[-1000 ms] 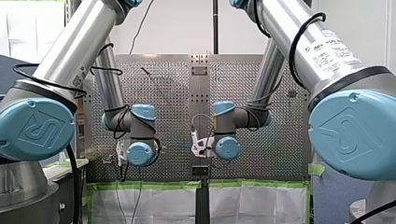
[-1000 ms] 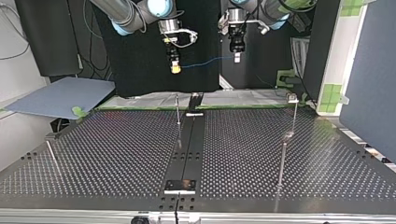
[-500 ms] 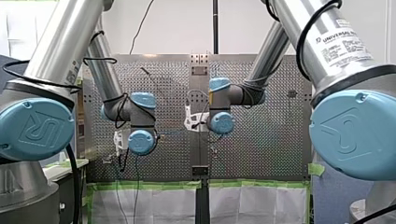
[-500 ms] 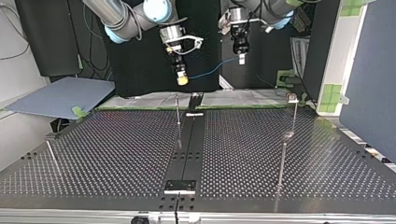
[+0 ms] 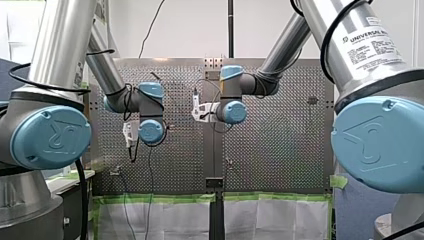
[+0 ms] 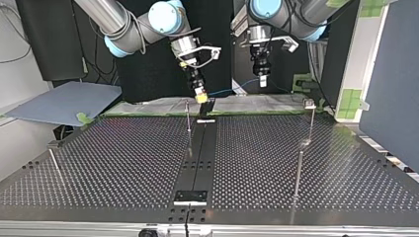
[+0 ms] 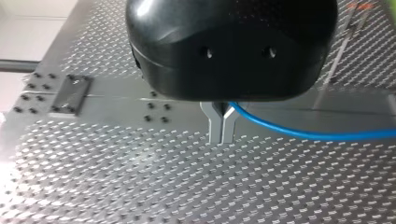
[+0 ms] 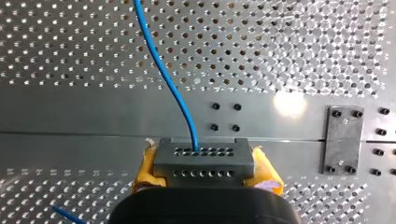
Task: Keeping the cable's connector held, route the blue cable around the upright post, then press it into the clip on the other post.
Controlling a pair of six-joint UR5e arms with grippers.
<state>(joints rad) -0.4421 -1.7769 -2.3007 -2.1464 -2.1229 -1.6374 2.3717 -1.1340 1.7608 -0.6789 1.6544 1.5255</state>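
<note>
Where the blue cable (image 6: 227,91) hangs in the air above the table (image 6: 123,163), it runs crosswise in the top view, its connector (image 8: 201,163) clamped by my right gripper (image 6: 200,96) and my left gripper (image 7: 220,137) pinched together on it further along. The upright post (image 6: 188,123) stands just below the right gripper (the nearer arm), and the clip post (image 6: 312,118) is well beyond the left.

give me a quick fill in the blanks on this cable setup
The cable is ____ in colour. My right gripper holds the cable's ____ between yellow pads. My left gripper's jaws are ____ on the cable.
Missing words: blue; connector; shut.
</note>
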